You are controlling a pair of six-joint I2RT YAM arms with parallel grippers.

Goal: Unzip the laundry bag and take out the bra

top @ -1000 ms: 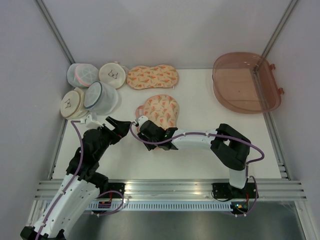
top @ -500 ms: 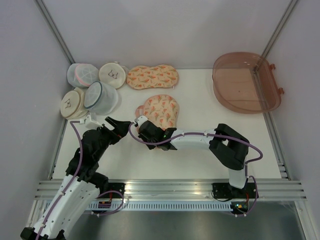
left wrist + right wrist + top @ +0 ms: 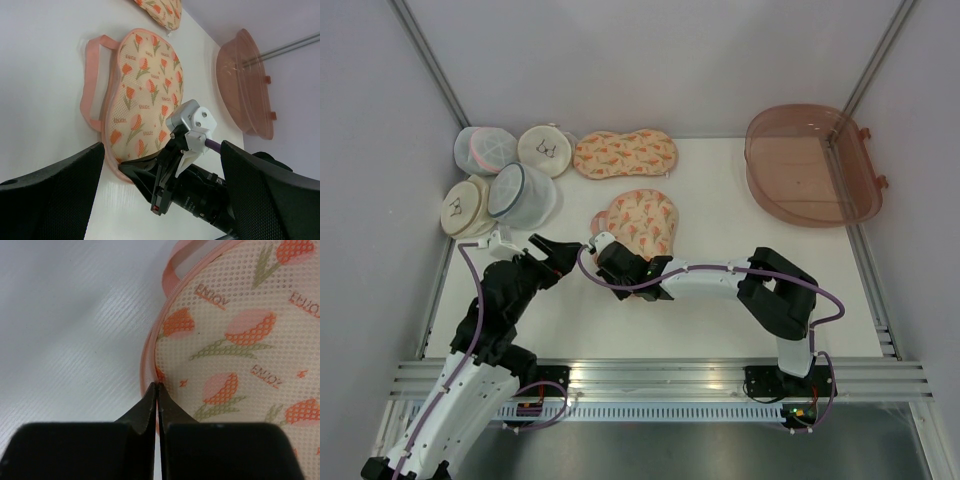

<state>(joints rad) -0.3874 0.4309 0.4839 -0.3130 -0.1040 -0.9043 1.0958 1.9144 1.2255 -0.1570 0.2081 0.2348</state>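
The peach laundry bag (image 3: 640, 220) with orange print and pink zipper edging lies flat mid-table, also in the left wrist view (image 3: 145, 95) and the right wrist view (image 3: 240, 335). My right gripper (image 3: 594, 246) is at the bag's near-left edge, and its black fingertips (image 3: 158, 386) are shut together right against the pink edging (image 3: 150, 360). Whether anything is pinched between them I cannot tell. My left gripper (image 3: 552, 258) stands open just left of the right one, its wide-spread fingers (image 3: 55, 185) framing the right gripper (image 3: 125, 167). The bra is hidden.
A second peach printed bag (image 3: 625, 153) lies at the back. Several round mesh pouches (image 3: 505, 180) are clustered at the back left. A translucent pink tub (image 3: 810, 165) sits at the back right. A pink loop (image 3: 92, 80) sticks out from the bag's left side.
The right gripper's jaws have closed together at the bag's pink edge. Both arms have hardly shifted, and the left gripper stays wide open.
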